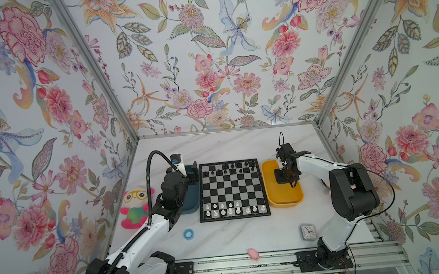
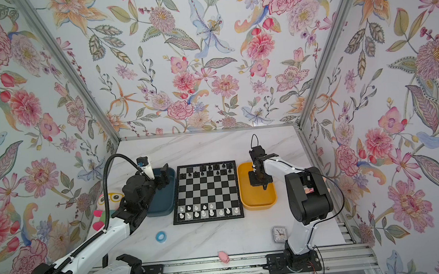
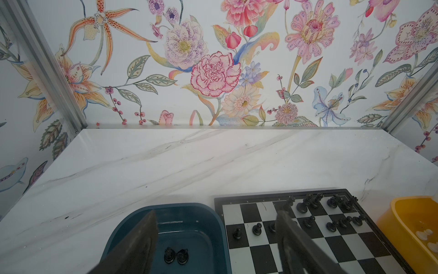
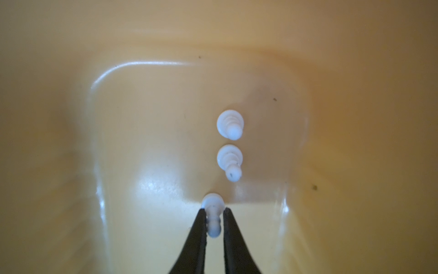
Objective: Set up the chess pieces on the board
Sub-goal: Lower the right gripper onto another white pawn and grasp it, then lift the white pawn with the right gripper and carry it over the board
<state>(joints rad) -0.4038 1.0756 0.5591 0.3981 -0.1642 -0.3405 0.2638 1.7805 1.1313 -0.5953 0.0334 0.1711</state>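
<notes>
Meanwhile, the left gripper (image 3: 216, 213) hung released and empty above the teal bin (image 3: 184, 211), where two black chessmen (image 3: 175, 255) sat; both fingers were on the bin's side, well above the black pawns (image 3: 257, 229) on the chessboard. On the board the white pawn row showed gaps toward the right. In the yellow bin (image 4: 71, 118) the right gripper (image 4: 214, 210) was closing on a white pawn (image 4: 212, 200) at its slim neck; such a narrow pinch might have slipped on lifting, dropping it onto the two spare pawns (image 4: 230, 124) nearby
</notes>
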